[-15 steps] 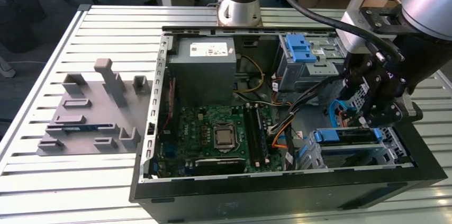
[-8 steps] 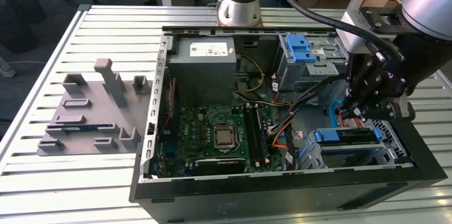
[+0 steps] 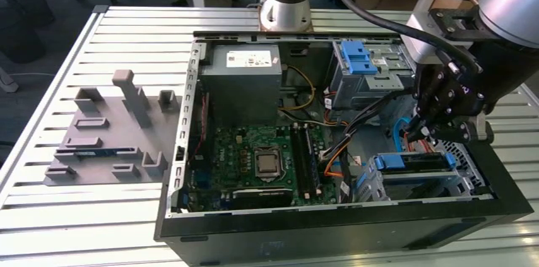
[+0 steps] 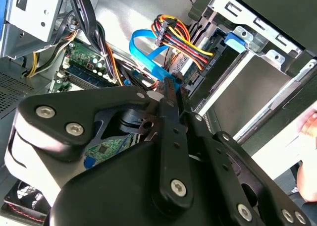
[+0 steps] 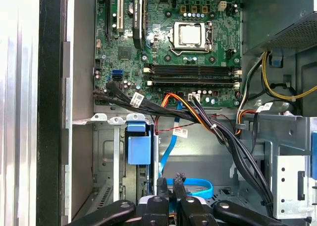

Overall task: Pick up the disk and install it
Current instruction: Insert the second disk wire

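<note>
The disk (image 3: 414, 163) lies in the lower drive bay at the exterior view's right of the open computer case, with its blue rail end (image 3: 388, 161) facing the motherboard. That blue end (image 5: 138, 145) also shows in the first wrist view and again (image 4: 236, 40) in the second wrist view. My gripper (image 3: 420, 134) hangs inside the case just above and behind the bay, apart from the disk. Its fingers (image 5: 161, 185) stand close together. They grip a looped blue data cable (image 5: 194, 187); in the second wrist view the gripper (image 4: 171, 87) points at that cable (image 4: 143, 50).
The motherboard (image 3: 252, 153) fills the case floor, with the grey power supply (image 3: 244, 81) behind it. A silver cage with a blue latch (image 3: 364, 60) sits at the back right. Black and coloured cable bundles (image 5: 208, 122) cross beside the bay. A grey fixture (image 3: 105, 134) lies on the slatted table.
</note>
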`<move>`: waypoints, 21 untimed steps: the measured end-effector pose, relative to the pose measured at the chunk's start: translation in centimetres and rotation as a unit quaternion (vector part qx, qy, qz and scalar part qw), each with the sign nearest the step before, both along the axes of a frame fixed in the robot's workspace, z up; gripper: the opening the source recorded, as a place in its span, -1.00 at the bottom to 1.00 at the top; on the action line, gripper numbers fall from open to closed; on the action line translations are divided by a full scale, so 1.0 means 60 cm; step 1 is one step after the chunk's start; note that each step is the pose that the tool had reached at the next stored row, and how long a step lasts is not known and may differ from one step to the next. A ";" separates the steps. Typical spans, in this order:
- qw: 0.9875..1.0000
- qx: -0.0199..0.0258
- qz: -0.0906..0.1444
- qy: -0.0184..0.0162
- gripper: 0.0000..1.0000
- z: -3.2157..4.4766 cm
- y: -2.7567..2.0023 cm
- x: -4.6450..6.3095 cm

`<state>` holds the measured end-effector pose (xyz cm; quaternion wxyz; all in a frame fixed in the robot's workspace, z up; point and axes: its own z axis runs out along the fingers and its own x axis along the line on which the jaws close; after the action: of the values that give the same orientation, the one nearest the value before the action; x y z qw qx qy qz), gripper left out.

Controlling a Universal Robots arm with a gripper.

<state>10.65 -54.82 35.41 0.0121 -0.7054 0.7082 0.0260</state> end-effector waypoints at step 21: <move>1.000 0.001 0.018 -0.007 -0.68 -0.011 -0.0226 -0.003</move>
<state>10.48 -56.18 34.76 0.0179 -0.7183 0.6952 0.0220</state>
